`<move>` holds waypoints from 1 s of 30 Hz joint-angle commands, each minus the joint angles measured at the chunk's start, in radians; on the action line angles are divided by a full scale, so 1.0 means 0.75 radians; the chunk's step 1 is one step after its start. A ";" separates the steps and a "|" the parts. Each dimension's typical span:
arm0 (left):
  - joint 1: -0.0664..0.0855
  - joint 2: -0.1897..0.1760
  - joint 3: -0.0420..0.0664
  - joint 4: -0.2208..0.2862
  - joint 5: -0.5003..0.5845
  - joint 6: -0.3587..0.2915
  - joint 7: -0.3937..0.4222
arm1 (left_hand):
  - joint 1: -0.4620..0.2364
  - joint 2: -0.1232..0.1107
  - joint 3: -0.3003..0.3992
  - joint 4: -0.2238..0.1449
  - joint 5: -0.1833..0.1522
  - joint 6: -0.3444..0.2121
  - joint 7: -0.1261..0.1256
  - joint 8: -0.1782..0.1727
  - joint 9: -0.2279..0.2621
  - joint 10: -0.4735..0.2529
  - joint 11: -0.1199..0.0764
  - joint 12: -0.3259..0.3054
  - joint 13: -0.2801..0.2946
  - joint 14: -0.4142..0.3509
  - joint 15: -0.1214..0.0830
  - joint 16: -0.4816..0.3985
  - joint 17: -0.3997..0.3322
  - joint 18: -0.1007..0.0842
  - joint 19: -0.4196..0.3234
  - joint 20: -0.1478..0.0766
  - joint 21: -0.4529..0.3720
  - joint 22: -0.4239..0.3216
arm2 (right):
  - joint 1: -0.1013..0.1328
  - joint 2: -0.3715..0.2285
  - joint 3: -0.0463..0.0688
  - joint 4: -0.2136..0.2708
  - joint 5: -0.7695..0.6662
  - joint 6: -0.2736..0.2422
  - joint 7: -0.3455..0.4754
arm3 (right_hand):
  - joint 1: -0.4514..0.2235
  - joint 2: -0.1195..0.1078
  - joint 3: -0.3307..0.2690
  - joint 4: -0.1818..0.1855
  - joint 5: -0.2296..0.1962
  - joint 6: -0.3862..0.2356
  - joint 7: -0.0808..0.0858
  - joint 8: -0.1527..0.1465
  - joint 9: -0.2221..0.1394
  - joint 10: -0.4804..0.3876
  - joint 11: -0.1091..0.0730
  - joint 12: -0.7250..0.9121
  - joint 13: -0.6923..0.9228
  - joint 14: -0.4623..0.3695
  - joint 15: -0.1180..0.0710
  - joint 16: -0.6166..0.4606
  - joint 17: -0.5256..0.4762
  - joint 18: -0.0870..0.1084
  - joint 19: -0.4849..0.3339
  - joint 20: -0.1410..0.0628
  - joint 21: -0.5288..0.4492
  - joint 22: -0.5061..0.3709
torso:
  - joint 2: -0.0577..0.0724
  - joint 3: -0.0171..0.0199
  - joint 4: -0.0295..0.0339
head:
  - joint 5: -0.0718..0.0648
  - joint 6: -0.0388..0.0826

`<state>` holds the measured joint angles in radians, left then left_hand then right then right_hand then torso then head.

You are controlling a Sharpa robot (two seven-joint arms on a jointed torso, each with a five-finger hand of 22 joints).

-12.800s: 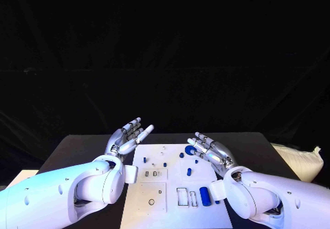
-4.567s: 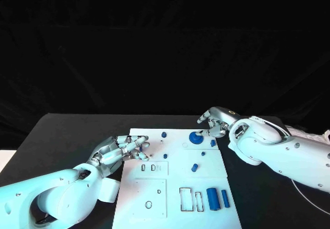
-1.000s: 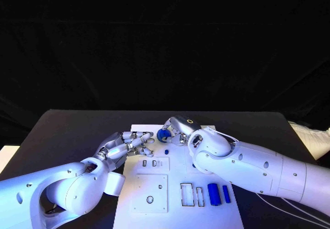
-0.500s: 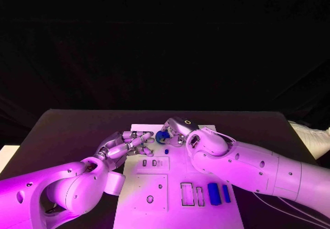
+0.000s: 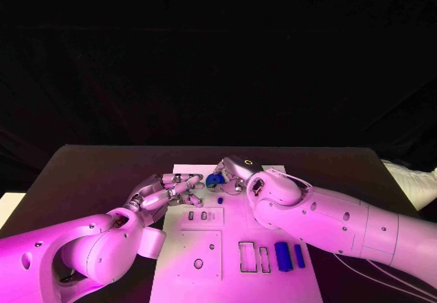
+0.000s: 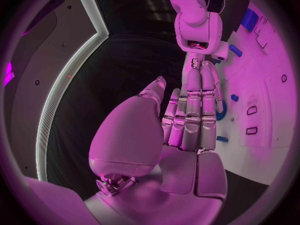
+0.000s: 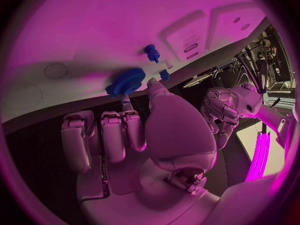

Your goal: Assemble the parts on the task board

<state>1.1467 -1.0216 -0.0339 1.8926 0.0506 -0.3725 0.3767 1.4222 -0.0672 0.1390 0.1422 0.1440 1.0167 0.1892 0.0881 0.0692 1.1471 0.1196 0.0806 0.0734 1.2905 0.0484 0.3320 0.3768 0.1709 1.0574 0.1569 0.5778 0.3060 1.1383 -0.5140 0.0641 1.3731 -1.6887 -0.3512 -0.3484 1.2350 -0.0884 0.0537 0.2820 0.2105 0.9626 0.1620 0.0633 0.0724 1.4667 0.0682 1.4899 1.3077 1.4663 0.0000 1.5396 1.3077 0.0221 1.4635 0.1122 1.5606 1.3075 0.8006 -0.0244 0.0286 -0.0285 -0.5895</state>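
- Vs 0.5 s ago: almost no shift. Right robot hand (image 5: pixel 233 175) and its blue gear (image 5: pixel 214 180) sit a touch lower at the far-left part of the task board (image 5: pixel 235 252); left robot hand (image 5: pixel 173 192) unchanged.
- Right robot hand: pinches the gear betw. thumb and fingertips (image 7: pixel 127 103), disc roughly flat to the board in the right wrist view, other fingers curled.
- Left robot hand: fingers pressed together, curled, nothing in them; it lies at the board's left edge, just beside the gear.
- Step in hand, my read: seating the gear on its post/hole near the far-left corner. To do it well: keep the disc flat to the board, line up the bore, lower straight, release only once seated.
- Around: small blue peg (image 7: pixel 151 52) standing near the gear; two blue cylinders (image 5: pixel 290 255) by the near right edge; rectangular slots (image 5: pixel 249 257) beside them; black table (image 5: pixel 82 170) underneath.
- In the way: left robot hand's fingertips crowd the target spot; the peg is close, could get knocked.
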 commanded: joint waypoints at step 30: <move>0.001 -0.008 0.001 0.004 0.002 0.022 0.005 | 0.006 0.004 0.000 -0.006 -0.008 -0.004 0.011 -0.006 -0.001 -0.005 0.011 -0.010 0.001 -0.010 0.004 -0.008 0.004 0.012 -0.011 -0.003 0.006 0.002 | -0.026 -0.129 0.014 0.105 0.053 -0.201 0.076 | 0.011 0.061 -0.056 -0.032 0.112 0.009 -0.004 0.003 0.007 0.085 0.007 -0.001 0.276 0.117 0.005 0.000 0.248 -0.023 0.122 0.006 0.003 0.326 | -0.001 0.0007 -0.0017 | -0.005 0.006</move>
<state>1.1467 -1.0276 -0.0339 1.8929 0.0507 -0.3725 0.3757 1.4222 -0.0672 0.1390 0.1422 0.1440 1.0129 0.1930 0.0881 0.0692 1.1435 0.1231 0.0767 0.0733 1.2870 0.0518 0.3320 0.3788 0.1709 1.0575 0.1569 0.5775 0.3069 1.1192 -0.6049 0.0737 1.4426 -1.6537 -0.4230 -0.3394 1.2348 -0.0423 0.0128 0.2645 0.2941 0.9664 0.1626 0.0650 0.0763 1.4667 0.0681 1.4898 1.3074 1.4664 -0.0001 1.5396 1.3074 0.0221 1.4660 0.1149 1.5605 1.3078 0.8005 -0.0238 0.0284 -0.0322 -0.5858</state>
